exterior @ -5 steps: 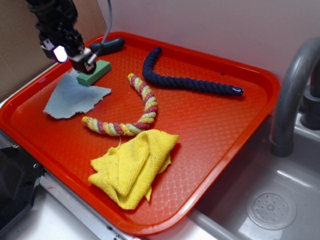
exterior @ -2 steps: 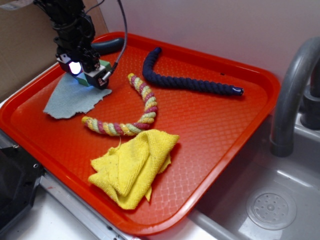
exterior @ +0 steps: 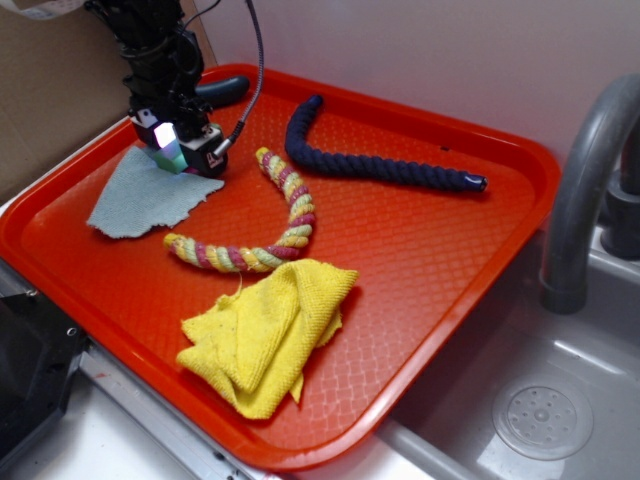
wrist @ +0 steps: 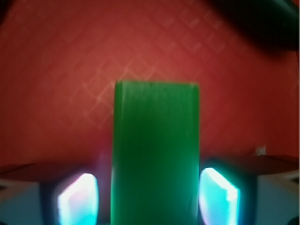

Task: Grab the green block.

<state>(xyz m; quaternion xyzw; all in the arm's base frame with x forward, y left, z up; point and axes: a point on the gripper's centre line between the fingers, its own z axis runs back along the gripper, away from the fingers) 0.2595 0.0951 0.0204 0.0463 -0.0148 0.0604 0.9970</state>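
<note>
The pincer stands low over the far left corner of the orange tray, with the green block between its two fingers. In the wrist view the green block runs straight up the middle, a glowing pad just beside each long face. A thin dark gap shows on each side, so the pincer brackets the block but is not clamped on it; the jaws are parted.

The block sits at the far edge of the pale blue-grey cloth, which spreads toward the tray's left rim. Just behind the arm lies a dark oblong thing, close against the tray's back rim, so there is little room on that side. To the right of the pincer, the near end of the striped rope is close by; it curves down and back toward the cloth. Farther right a dark blue rope bends along the back of the tray, well apart from the block.

A crumpled yellow cloth lies near the tray's front edge. The widest bare tray floor is right of centre, between the ropes and the right rim. Beyond that rim stands a grey faucet over a sink.
</note>
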